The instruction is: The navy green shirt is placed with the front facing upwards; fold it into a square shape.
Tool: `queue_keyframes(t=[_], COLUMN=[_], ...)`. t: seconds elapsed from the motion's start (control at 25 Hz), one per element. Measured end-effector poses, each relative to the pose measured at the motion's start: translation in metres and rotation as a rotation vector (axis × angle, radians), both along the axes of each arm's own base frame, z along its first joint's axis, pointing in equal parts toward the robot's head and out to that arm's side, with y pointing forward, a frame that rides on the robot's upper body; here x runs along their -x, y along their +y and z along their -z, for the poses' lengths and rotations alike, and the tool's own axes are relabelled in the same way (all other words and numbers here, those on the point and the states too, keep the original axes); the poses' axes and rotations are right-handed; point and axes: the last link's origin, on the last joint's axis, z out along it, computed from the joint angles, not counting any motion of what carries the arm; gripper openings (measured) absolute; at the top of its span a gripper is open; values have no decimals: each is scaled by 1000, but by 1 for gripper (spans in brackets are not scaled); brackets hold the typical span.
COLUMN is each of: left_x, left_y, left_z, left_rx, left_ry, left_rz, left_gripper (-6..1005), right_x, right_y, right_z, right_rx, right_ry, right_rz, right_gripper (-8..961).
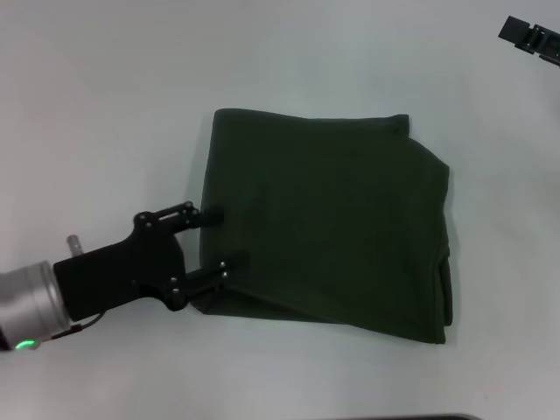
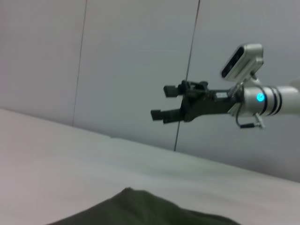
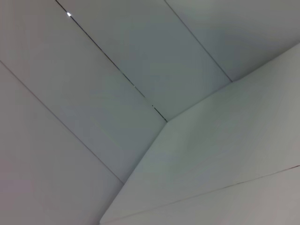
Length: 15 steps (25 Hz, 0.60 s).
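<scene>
The navy green shirt lies folded into a rough square in the middle of the white table, plain green side up, with no letters showing. My left gripper is at the shirt's left edge, open, with one fingertip touching the cloth's border and the other over its near-left corner. A strip of the shirt also shows in the left wrist view. My right gripper hangs in the air well away from the cloth, open and empty; only its tip shows in the head view's far right corner.
The shirt's right side has loose layered edges. A dark edge shows at the table's near side. The right wrist view holds only pale wall panels.
</scene>
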Motion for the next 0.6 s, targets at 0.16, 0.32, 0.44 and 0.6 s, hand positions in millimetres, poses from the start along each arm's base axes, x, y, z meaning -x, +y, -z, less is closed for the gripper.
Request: queue_keyframes(t=[0.16,0.32,0.44,0.6], left_x=[0,0,0,2], left_y=[5,8,7,3], left_z=[14,21,24,28], left_rx=[31,47,62,90], left_ry=[51,83,93,121], left_rz=[-15,-19,-12,-6], left_gripper=[571,485,421,315], right_x=[0,0,0,-1], right_y=[0,0,0,-1], right_z=[0,0,0,1], right_rx=[0,0,0,1], right_ry=[1,1,1,2], right_rz=[0,0,2,4], right_gripper=[908,908,908,908])
